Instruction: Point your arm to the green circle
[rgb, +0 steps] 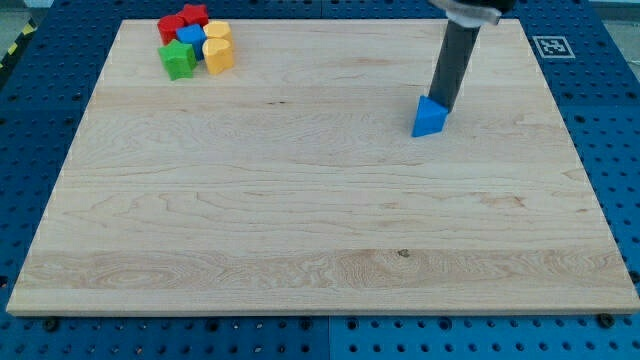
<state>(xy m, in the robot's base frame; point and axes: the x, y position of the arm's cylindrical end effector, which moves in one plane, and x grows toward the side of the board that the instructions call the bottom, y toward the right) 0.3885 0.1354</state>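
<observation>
my tip (441, 105) sits on the board right of centre, touching the far top edge of a blue triangle block (429, 118) — it's a bare rod with nothing to clench or release, only resting against that block. far off, at the board's (300, 230) far-left corner, a tight cluster holds a green block (179, 60) on its near left, with red blocks (184, 20), a blue block (191, 38) and yellow blocks (218, 50) packed around it. i can't make out a round green shape; that green one is my best candidate. the risk, i judge — dragging the triangle along, or ploughing into the cluster and scattering it.
</observation>
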